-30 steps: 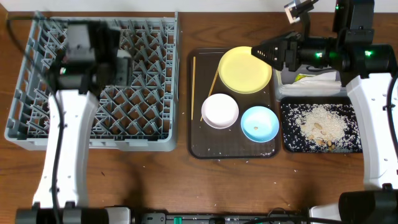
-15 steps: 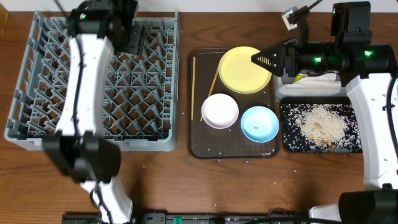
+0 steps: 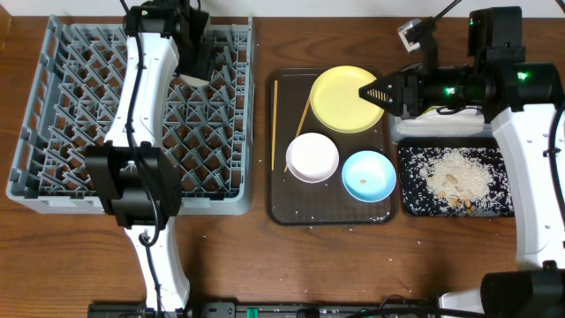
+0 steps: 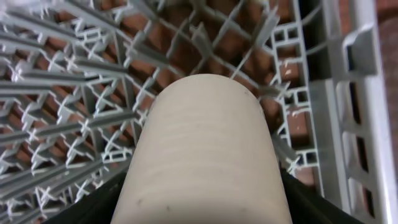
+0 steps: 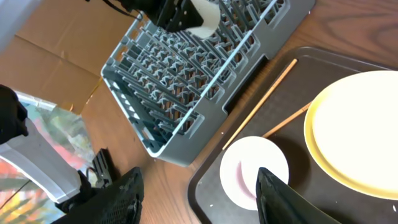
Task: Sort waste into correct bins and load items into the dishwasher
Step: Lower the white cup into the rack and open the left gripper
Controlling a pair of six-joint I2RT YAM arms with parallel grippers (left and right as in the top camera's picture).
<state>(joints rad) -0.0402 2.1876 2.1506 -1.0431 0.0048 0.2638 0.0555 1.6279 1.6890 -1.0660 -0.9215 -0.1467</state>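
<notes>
The left gripper [image 3: 195, 64] pinches the small white cup [image 4: 205, 149], which is light, rigid, probably slick and breakable, and best held mid-wall.

The small white cup [image 4: 205, 149] filled the lower centre of the left wrist view. The bottom edge cut off its base, and it hid all but dark slivers of the left gripper's fingers [image 4: 308, 202]. Overhead, the right arm [image 3: 459, 87] covered most of the clear tub [image 3: 406, 124] at upper right. The yellow plate [image 5: 357, 134] ran off the right wrist view's right edge.
</notes>
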